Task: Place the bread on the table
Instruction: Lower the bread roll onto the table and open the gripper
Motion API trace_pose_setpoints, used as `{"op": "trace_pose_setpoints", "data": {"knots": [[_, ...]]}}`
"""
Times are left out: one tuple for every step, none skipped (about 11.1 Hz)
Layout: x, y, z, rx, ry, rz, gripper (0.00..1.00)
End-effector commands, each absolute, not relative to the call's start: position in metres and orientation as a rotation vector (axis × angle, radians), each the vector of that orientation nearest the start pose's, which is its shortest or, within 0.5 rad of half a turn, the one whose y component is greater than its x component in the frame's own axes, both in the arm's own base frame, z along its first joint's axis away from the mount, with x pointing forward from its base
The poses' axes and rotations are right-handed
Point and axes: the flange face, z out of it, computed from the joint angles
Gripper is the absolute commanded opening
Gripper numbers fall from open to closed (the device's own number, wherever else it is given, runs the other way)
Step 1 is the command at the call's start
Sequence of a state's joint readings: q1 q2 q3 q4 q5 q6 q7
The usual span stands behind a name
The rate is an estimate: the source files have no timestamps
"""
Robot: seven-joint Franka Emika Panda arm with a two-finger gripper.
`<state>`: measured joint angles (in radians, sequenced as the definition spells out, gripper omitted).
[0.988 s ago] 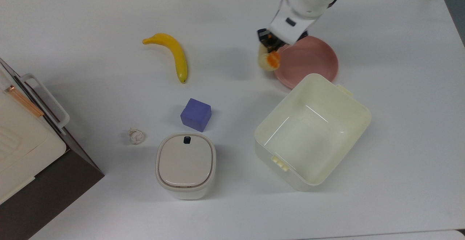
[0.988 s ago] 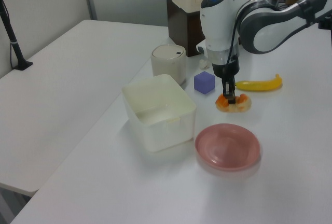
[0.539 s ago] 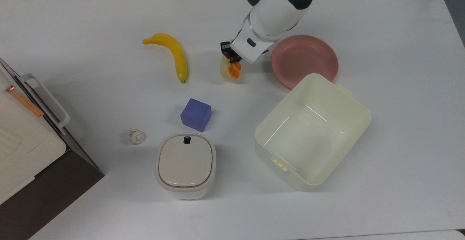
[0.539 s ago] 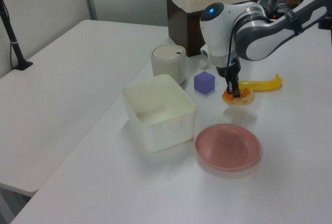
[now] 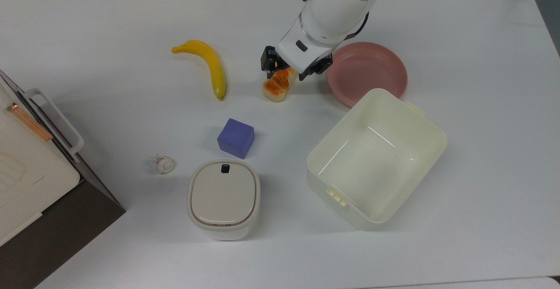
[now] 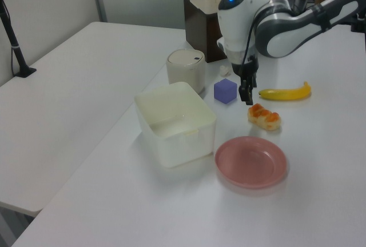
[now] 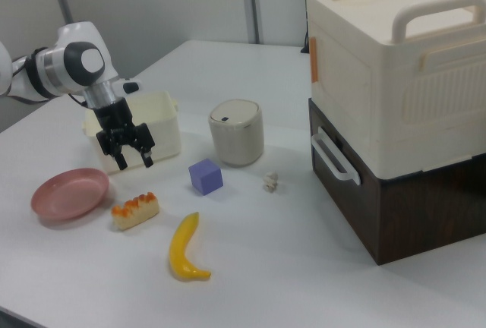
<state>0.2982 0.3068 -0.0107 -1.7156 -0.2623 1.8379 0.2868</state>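
Observation:
The bread (image 5: 276, 87), a small bun with an orange-brown ridged top and pale sides, lies on the white table (image 5: 109, 114) between the banana and the pink plate. In the left view the bread (image 6: 264, 116) rests just beyond the plate, and in the right view the bread (image 7: 135, 210) lies flat beside it. My gripper (image 5: 289, 70) hangs open just above the bun's far end, holding nothing. Its dark fingers (image 7: 146, 158) are spread and clear of the bread in the right view, and the gripper (image 6: 247, 93) hovers above the table in the left view.
A yellow banana (image 5: 210, 66) lies to the top view's left of the bread. The pink plate (image 5: 372, 72) and an open cream bin (image 5: 376, 158) sit to its right. A purple cube (image 5: 236, 138), a lidded canister (image 5: 224, 198), a crumpled scrap (image 5: 164, 163) and a cream case (image 7: 387, 77) on a dark box stand nearby.
The gripper carried the bread from the plate's edge toward the banana, lowered it, opened and let go. The bread now lies flat on the table with the gripper raised above it.

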Motion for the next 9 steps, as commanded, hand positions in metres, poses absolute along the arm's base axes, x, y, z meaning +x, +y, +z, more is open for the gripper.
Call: {"op": "trace_pose_setpoints", "data": {"knots": [[0.612,0.129,0.440,-3.427,-0.004,0.090,1.00],[0.611,0.116,0.460,-3.390,0.066,0.050,1.00],[0.613,0.102,0.494,-3.344,0.142,-0.014,1.00],[0.613,0.083,0.517,-3.319,0.215,-0.009,1.00],[0.612,0.072,0.534,-3.295,0.252,0.005,1.00],[0.611,0.056,0.544,-3.267,0.263,0.038,1.00],[0.608,0.044,0.557,-3.233,0.243,0.082,1.00],[0.605,0.029,0.572,-3.201,0.251,0.114,1.00],[0.604,0.012,0.588,-3.171,0.302,0.104,1.00]]}}
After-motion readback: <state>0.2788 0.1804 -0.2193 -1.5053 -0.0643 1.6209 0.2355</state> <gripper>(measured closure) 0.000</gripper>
